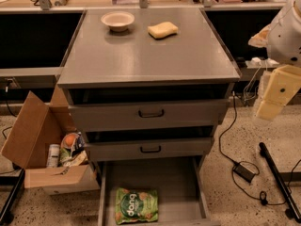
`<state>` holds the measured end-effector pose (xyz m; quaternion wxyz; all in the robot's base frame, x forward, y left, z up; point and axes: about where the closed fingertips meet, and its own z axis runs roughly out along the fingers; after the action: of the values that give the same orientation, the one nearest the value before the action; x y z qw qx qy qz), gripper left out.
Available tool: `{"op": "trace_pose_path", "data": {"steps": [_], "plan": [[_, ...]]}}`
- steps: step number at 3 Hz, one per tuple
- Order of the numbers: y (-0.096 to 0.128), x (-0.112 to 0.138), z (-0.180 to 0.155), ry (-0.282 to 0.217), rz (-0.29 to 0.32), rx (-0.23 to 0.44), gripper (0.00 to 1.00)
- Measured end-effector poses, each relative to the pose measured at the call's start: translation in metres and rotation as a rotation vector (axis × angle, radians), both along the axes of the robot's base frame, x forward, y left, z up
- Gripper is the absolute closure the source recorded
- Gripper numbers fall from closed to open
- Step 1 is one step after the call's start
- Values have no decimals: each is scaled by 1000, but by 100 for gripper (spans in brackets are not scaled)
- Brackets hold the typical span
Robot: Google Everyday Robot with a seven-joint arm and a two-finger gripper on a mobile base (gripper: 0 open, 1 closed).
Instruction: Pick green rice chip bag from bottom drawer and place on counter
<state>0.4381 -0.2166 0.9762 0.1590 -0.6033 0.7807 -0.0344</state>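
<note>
Camera view: pincer (pixel 269 108) far right, "dang" green rice chip bag (pixel 136 205)

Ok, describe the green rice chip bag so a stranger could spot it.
The gripper hangs right of the gray cabinet, whose bottom drawer is open. On the drawer floor lies the green rice chip bag, alone there, light green with a dark round logo.

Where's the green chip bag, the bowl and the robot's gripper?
green rice chip bag (pixel 134 204), camera view, dark round logo.
bowl (pixel 117 19), camera view, bare inside.
gripper (pixel 268 108), camera view, far right, pale lower end.
</note>
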Motion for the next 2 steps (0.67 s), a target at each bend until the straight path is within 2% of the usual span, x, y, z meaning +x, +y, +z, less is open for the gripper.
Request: {"op": "trace_pose_path", "data": {"steps": [1,2], "plan": [[0,0,0,0,0,0,0],[-3,-3,-19,45,2,26,0]]}}
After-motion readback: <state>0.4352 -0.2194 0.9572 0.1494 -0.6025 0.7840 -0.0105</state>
